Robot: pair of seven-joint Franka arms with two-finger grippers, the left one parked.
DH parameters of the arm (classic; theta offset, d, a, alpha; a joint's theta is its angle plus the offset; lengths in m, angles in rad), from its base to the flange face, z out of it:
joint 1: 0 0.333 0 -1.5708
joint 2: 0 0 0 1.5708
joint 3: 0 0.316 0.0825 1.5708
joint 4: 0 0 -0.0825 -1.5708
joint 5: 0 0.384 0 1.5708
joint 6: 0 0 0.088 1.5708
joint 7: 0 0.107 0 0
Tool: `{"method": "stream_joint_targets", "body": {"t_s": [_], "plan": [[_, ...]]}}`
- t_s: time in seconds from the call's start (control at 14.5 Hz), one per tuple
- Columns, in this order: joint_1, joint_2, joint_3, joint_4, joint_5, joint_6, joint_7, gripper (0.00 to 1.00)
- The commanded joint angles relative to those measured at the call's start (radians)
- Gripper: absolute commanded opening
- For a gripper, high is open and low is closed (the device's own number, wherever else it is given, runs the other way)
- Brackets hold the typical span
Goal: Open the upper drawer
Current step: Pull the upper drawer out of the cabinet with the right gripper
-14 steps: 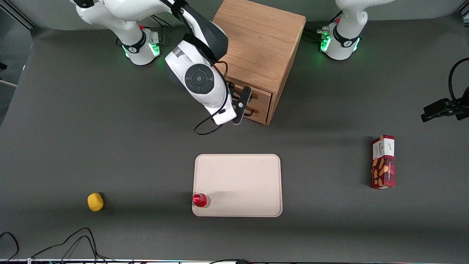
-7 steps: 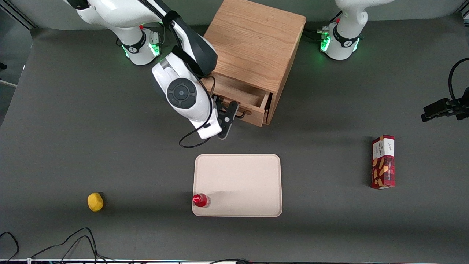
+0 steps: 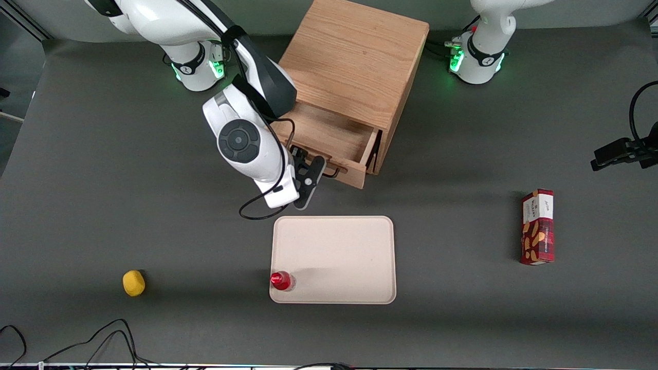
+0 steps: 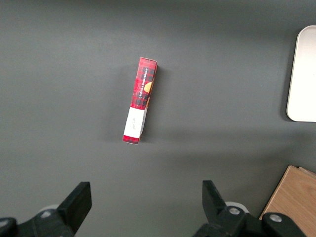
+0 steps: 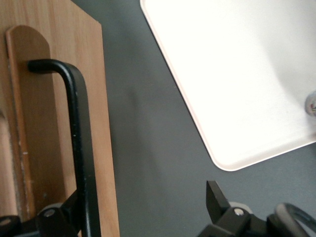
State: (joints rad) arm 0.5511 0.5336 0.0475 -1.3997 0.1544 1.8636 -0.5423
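Observation:
The light oak cabinet (image 3: 354,56) stands between the two arm bases. Its upper drawer (image 3: 334,136) is pulled well out toward the front camera, and its bare wooden inside shows. My right gripper (image 3: 308,179) is in front of the drawer front, at the thin black wire handle (image 3: 330,173). In the right wrist view the handle (image 5: 79,148) runs along the drawer front (image 5: 106,163), just inside one finger. The gripper (image 5: 143,200) is open, its fingers wide apart with dark table between them. The lower drawer is hidden under the open one.
A cream tray (image 3: 334,259) lies nearer the front camera than the gripper, with a red-capped bottle (image 3: 281,280) at its corner. A yellow lemon (image 3: 133,283) lies toward the working arm's end. A red snack box (image 3: 537,226) lies toward the parked arm's end.
The upper drawer went from closed to well pulled out. The gripper at its handle moved toward the front camera with it.

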Motion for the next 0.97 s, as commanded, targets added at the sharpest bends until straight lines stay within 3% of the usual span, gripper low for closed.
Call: {"method": "stream_joint_targets", "body": {"t_s": [0.0, 0.21, 0.9], "plan": [[-0.002, 0.031, -0.011, 0.053, 0.002, 0.02, -0.01, 1.0], [-0.016, 0.031, -0.034, 0.062, 0.045, 0.022, -0.016, 1.0], [-0.085, 0.045, -0.035, 0.074, 0.048, 0.08, -0.076, 1.0]]}}
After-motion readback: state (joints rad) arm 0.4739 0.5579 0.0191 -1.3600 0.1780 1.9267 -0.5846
